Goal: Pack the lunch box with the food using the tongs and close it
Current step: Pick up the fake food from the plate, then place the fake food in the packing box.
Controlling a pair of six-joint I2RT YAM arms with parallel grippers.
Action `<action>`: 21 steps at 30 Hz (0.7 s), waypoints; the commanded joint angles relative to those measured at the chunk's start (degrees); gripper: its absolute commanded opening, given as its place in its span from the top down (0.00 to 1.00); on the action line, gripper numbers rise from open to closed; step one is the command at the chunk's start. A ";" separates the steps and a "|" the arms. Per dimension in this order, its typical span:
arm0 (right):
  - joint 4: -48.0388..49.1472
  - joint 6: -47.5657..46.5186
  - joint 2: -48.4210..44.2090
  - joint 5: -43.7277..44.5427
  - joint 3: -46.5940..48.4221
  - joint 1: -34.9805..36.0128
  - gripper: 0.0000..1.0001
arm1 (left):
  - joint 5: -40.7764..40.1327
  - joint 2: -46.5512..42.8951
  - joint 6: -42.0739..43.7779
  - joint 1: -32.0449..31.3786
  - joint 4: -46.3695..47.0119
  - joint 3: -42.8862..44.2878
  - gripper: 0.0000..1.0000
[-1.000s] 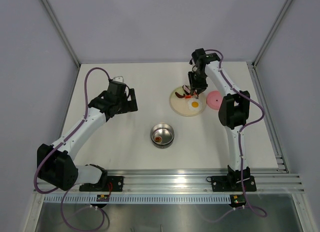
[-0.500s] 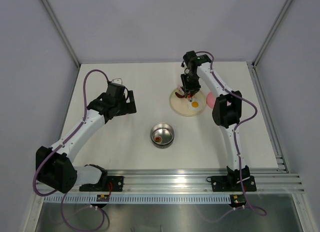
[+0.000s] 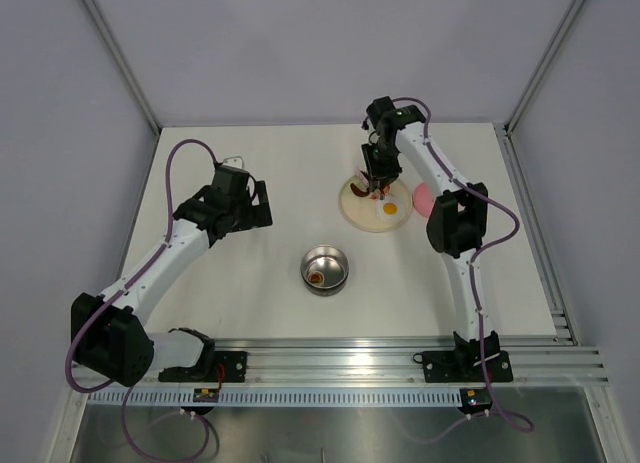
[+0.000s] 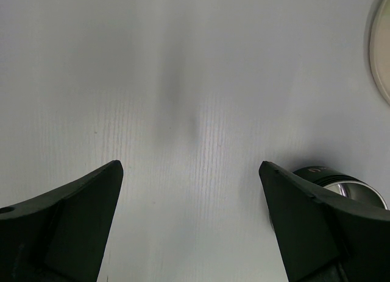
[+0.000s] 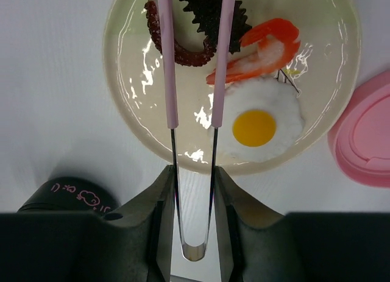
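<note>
My right gripper is shut on the bent end of the pale pink tongs. They reach out over the cream plate. Their two arms stand slightly apart, across the dark red curved piece and a dark spiky piece; the tips run out of view. A fried egg and an orange shrimp lie beside them. The steel lunch box sits mid-table with a small brown-red piece inside. Its pink lid lies right of the plate. My left gripper hangs open over bare table.
In the left wrist view the lunch box rim peeks out behind the right finger, and the plate's edge shows at the upper right. Grey walls stand behind and beside the white table.
The right arm has shifted slightly left over the plate, and the tongs' arms have drawn a little closer. The left arm has barely moved.
</note>
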 commanded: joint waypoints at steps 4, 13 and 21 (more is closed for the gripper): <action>3.37 1.05 -12.96 -2.01 -3.75 0.61 1.00 | 0.21 -1.47 -0.22 0.25 1.82 -0.18 0.01; 9.44 2.89 -21.49 -4.03 -17.28 0.61 1.00 | 0.47 -1.21 -0.13 0.33 1.90 -0.44 0.01; 12.17 4.39 -27.65 -5.79 -25.81 1.75 1.00 | 0.21 -0.68 -0.04 0.33 1.99 -0.27 0.01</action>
